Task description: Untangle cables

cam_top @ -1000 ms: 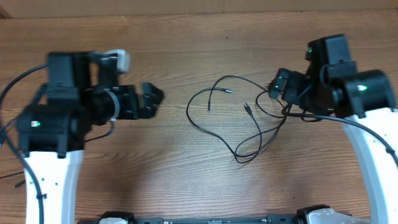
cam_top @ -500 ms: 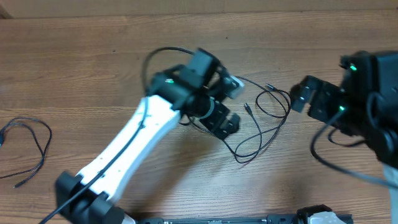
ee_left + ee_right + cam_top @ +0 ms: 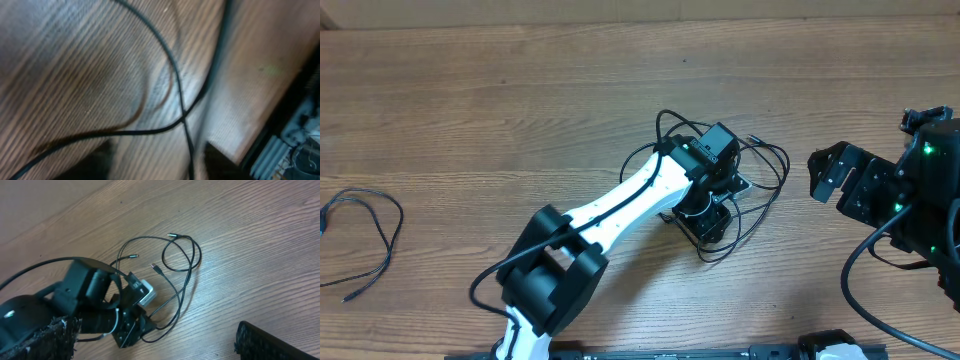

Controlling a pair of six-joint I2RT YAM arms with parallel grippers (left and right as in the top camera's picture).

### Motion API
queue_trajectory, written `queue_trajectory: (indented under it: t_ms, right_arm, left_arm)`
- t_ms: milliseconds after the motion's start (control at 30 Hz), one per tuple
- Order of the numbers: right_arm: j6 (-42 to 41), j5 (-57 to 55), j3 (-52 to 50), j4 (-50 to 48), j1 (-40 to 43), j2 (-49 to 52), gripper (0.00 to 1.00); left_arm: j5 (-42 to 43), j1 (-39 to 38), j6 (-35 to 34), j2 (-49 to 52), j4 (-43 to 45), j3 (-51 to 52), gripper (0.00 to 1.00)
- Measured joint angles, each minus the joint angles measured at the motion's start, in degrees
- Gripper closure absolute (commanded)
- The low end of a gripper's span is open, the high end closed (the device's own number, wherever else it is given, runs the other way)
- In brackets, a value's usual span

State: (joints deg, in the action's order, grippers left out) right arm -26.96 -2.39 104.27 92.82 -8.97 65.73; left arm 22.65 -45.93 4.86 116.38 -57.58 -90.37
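The tangled cables point(image 3: 765, 160) are thin black cords looped in the middle of the table. In the right wrist view the cables point(image 3: 189, 260) show silver-tipped plug ends at the top of the tangle. My left gripper point(image 3: 708, 215) points down onto the tangle's lower left loops. In the blurred left wrist view, crossing strands point(image 3: 182, 117) lie just beyond my left gripper point(image 3: 157, 162). Its dark fingers stand apart, with one strand running between them near the right finger. My right gripper point(image 3: 828, 172) hangs open to the right of the cables, holding nothing.
Another thin black cable point(image 3: 375, 235) lies loose by the table's far left edge. The left arm point(image 3: 610, 215) stretches diagonally from the front left base to the tangle. Thicker black wires trail from the right arm point(image 3: 860, 270).
My left arm has swung from the left side across to the tangle and come down on it. My right gripper has drawn back to the right, off the cables.
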Motion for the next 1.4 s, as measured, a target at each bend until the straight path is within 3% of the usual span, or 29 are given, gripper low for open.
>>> queue_trajectory:
  t_ms: [33,200,333,433,533,700,833,1100,1267,1400]
  right_arm:
    - [0.0,-0.02,0.0,0.0,0.0,0.02,0.0]
    - [-0.02,0.02,0.0,0.24,0.0,0.11,0.0]
    - [0.0,0.04,0.04,0.22,0.0,0.92,0.0]
    - [-0.02,1.64,0.11,-0.33,0.0,2.03,0.0]
    - [-0.02,10.45,0.13,-1.01,0.0,5.09,0.0]
    - [-0.04,26.73,0.13,-4.61,0.04,10.27,0.0]
    - [-0.44,31.19,0.13,-7.76,0.04,13.94,0.0]
    - [-8.61,33.42,0.13,-9.35,0.04,23.1,0.0]
    - [-13.11,33.55,-1.27,-13.81,0.02,28.13,0.0]
    - [-14.49,31.34,-1.68,-13.42,-0.33,32.79,0.0]
  left_arm:
    - [-0.22,0.0,-0.02,0.52,0.04,0.02,0.96]
    - [-3.65,1.03,-0.5,0.76,-4.33,-2.49,0.96]
    - [-7.96,6.6,-1.33,0.63,-17.09,-18.12,0.96]
    - [-8.59,11.15,-1.53,-0.09,-21.24,-29.53,0.96]
    - [-6.32,17.27,-1.55,-3.17,-23.76,-43.6,0.96]
    - [-1.49,21.2,-2.73,-8.55,-23.82,-52.59,0.96]
    - [1.36,23.87,-6.03,-10.43,-19.39,-54.38,0.96]
    - [19.93,30.64,-16.7,-14.93,7.45,-54.66,0.96]
    - [23.37,33.81,-20.0,-17.16,16.11,-55.06,0.96]
    - [20.06,40.15,-20.98,-17.38,16.52,-55.23,0.96]
